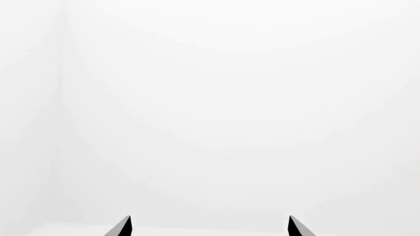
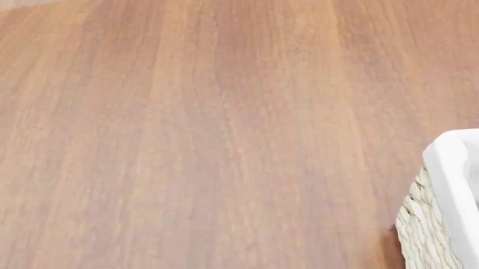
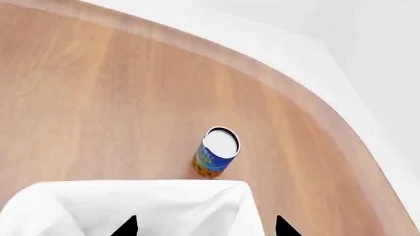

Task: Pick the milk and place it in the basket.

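Note:
The milk is out of view in every frame. One corner of the basket (image 2: 420,232), cream wicker with a white cloth liner over its rim, shows at the lower right of the head view. In the right wrist view the basket's white liner (image 3: 131,206) fills the near part of the picture. My right gripper (image 3: 206,227) hangs over it, open, with nothing between its dark fingertips. My left gripper (image 1: 210,227) is open too, holds nothing, and faces only a blank white surface. Neither gripper shows in the head view.
A blue and orange can (image 3: 215,153) with a white lid stands on the wooden table (image 2: 187,140) just beyond the basket. The table's curved edge (image 3: 276,78) runs past the can, with white ground beyond it.

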